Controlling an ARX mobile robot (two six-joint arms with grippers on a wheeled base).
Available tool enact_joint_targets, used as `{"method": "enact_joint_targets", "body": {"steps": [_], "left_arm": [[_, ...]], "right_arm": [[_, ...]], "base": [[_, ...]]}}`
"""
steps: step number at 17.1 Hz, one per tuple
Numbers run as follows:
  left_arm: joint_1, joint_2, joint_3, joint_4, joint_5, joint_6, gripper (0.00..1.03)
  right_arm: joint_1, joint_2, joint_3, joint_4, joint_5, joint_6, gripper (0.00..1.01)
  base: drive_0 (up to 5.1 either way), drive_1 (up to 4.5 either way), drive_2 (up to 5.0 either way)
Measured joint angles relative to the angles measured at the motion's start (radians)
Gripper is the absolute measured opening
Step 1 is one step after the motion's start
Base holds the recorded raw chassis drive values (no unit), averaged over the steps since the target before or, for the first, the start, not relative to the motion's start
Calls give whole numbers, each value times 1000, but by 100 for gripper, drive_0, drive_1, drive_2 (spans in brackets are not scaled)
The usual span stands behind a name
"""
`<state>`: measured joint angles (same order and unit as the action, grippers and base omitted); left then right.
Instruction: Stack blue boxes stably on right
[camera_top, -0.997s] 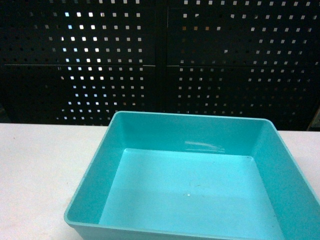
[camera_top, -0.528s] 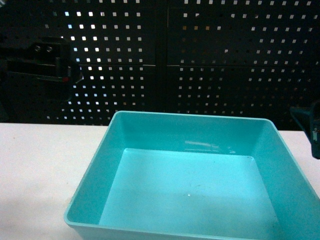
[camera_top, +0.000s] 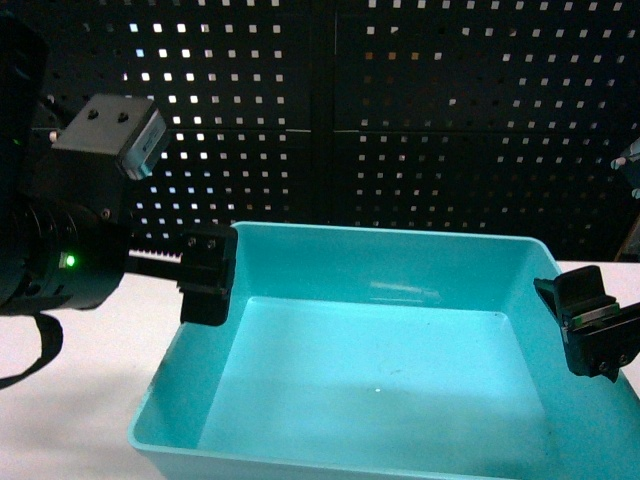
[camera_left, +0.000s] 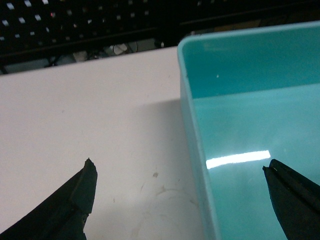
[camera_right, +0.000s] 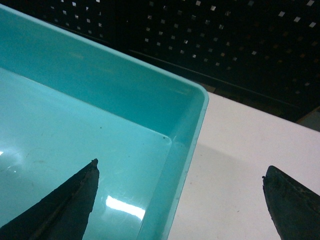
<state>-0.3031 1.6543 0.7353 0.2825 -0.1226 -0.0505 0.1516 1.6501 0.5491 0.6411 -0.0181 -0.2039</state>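
One light turquoise blue box (camera_top: 380, 380) sits open and empty on the white table (camera_top: 70, 330), filling the lower middle of the head view. My left gripper (camera_left: 177, 165) is open and straddles the tub's left wall (camera_left: 197, 150), one finger over the table and the other over the tub's floor. One of its black fingers (camera_top: 207, 275) shows by the tub's far left corner. My right gripper (camera_right: 180, 169) is open astride the right wall (camera_right: 172, 190), near the far right corner (camera_right: 200, 97). Its finger (camera_top: 595, 322) hangs over the right rim. Neither gripper holds anything.
A black perforated panel (camera_top: 400, 120) stands right behind the table's far edge. Bare white tabletop (camera_left: 75, 115) lies left of the tub, and more of it (camera_right: 250, 150) lies to the right. The left arm's bulky body (camera_top: 50, 240) fills the left side of the head view.
Both arms have come into view from the sides and now stand at the tub's left and right walls. The tub has not moved.
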Motion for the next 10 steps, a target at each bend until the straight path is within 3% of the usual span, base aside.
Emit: {"method": "enact_joint_targets", "body": {"steps": [2, 4, 10], "left_arm": [[-1, 53, 8, -22, -2, -32, 98], [-18, 80, 21, -26, -31, -32, 98], [-38, 103, 56, -43, -45, -37, 98]], "right_arm": [[-4, 42, -20, 34, 3, 0, 98], [-23, 74, -37, 55, 3, 0, 98], [-55, 122, -54, 89, 5, -3, 98]], "base": [[0, 0, 0], [0, 0, 0], [0, 0, 0]]}}
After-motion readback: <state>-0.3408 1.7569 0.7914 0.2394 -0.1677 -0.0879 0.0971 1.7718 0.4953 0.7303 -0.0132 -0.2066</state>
